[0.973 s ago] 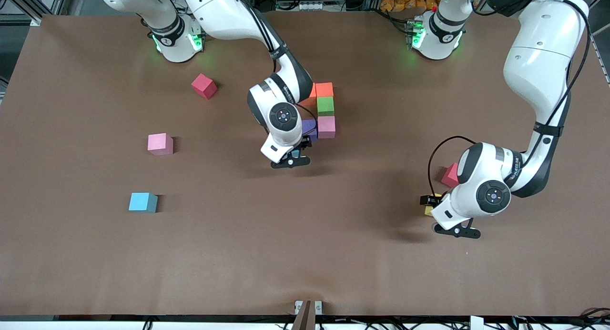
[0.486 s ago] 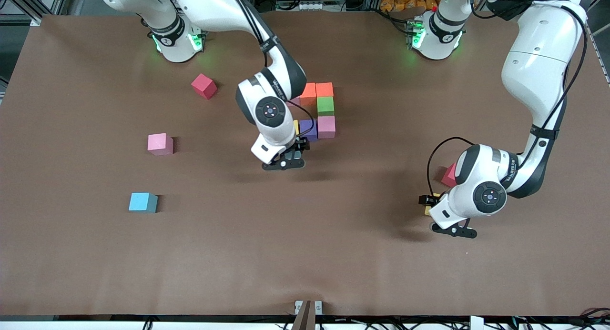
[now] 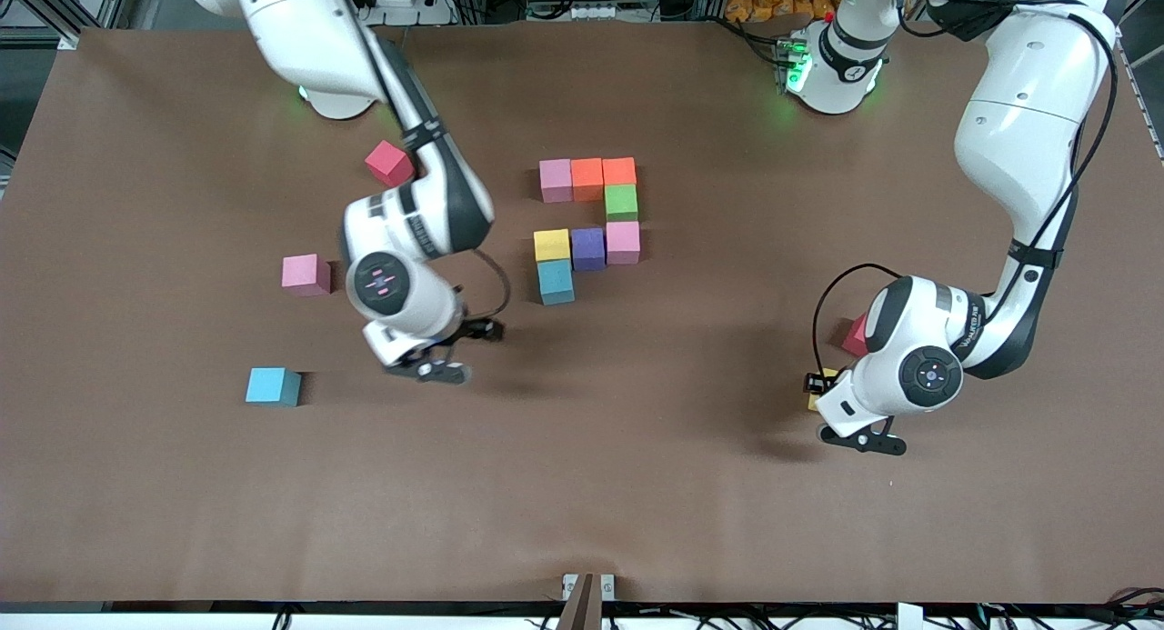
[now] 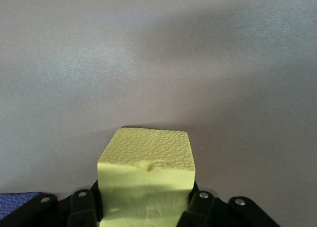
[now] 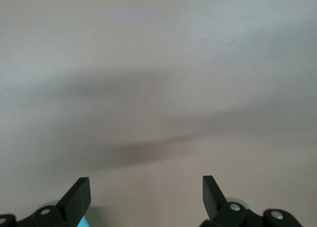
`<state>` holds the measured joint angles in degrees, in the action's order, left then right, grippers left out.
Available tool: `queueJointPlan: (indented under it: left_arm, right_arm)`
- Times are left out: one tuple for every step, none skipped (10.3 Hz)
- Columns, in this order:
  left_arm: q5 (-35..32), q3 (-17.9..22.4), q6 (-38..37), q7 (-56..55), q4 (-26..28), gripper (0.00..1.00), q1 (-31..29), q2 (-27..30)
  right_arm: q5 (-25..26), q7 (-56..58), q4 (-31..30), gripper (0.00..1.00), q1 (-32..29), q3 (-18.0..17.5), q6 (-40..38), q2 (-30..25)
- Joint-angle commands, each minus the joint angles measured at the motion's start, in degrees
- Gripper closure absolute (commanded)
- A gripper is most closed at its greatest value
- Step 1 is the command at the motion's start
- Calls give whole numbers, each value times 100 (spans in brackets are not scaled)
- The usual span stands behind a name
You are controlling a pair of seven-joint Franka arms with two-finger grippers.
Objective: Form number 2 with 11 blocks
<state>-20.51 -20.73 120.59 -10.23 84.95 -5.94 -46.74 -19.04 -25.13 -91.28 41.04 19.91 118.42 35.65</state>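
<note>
Front view: left gripper [image 3: 823, 386] sits low at the left arm's end of the bench [image 3: 637, 485], clamped on a yellow block [image 3: 816, 399], with a red block [image 3: 855, 335] just beside; right gripper [image 3: 468, 339] hangs empty near the partial number 2 [image 3: 587, 221]. Left wrist view: yellow block [image 4: 147, 180] pinched between both fingers [image 4: 83, 207]. Right wrist view: fingers [image 5: 77, 196] spread wide over bare bench; no readable writing.

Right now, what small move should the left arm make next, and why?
Probably lift the yellow block straight up. The left gripper has its jaws pressed on the block's two sides, low at the table, and the unfinished digit needs more cubes. The right gripper is open, holding nothing.
</note>
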Motion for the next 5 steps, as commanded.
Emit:
queueJointPlan:
  left_arm:
    - [-120,17,70,-31,-13,61,241,15]
    - [-111,17,70,-49,-31,64,381,33]
    - [-102,8,70,-58,-40,65,400,68]
    - [-59,-88,61,-67,-144,67,435,77]
    - [-23,-158,61,-197,-276,67,653,77]
  right_arm:
    - [93,269,-144,0,-51,363,-56,-137]
    - [93,637,-127,0,-331,417,-56,-128]
    - [93,1180,-118,0,-716,418,-56,-102]
    - [93,1786,-101,0,-1112,418,-38,-58]
    - [93,2279,-83,0,-1446,418,-30,21]
